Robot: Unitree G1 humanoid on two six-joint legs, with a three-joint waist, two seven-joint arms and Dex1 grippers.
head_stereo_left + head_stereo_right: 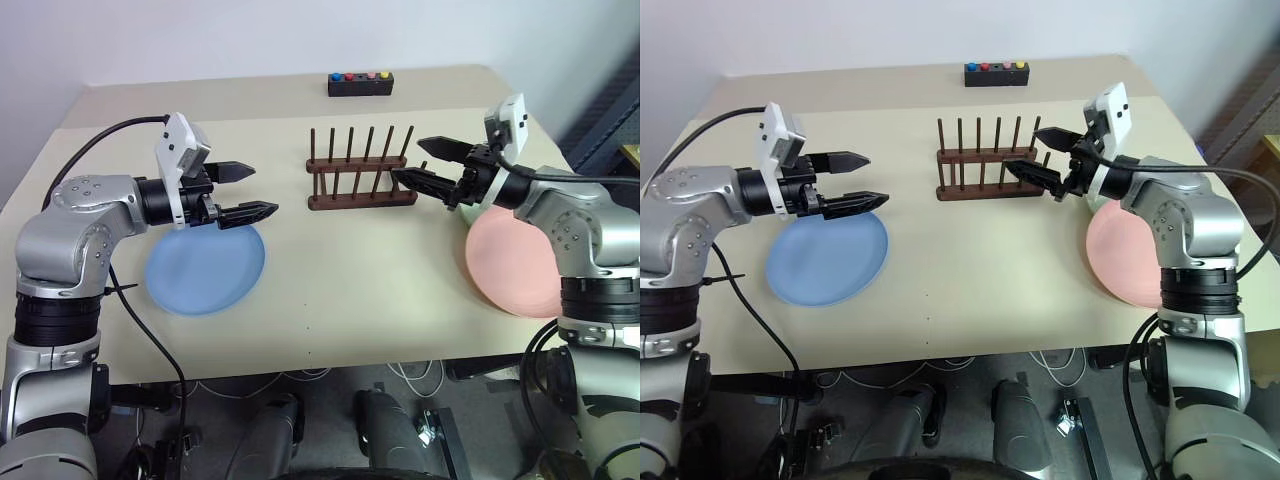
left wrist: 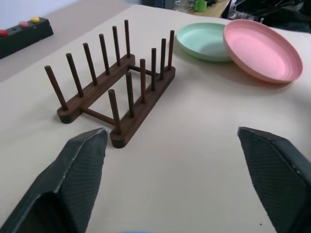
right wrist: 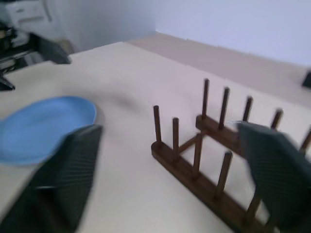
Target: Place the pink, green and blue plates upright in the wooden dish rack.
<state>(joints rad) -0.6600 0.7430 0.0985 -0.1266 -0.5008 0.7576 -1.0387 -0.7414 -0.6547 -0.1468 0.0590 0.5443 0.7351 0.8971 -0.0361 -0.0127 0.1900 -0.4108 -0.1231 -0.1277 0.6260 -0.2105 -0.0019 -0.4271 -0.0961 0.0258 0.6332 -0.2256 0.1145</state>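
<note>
Tabletop's wooden dish rack (image 1: 361, 172) stands without plates.

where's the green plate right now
The green plate lies flat on the table's right side, past the wooden dish rack, tucked against the pink plate on its far side; in the left eye view the right gripper mostly hides it.

Three plates lie on the bench (image 1: 350, 300): one blue plate (image 1: 205, 270), one pink plate (image 1: 510, 265) and one green plate (image 2: 201, 41). There is one wooden rack (image 1: 360, 180) with two rows of six pegs each, twelve in all. One black box (image 1: 360, 84) carries four coloured buttons. Two tools show, the left tool (image 1: 245, 190) and the right tool (image 1: 425, 165), each with two black fingers.
</note>
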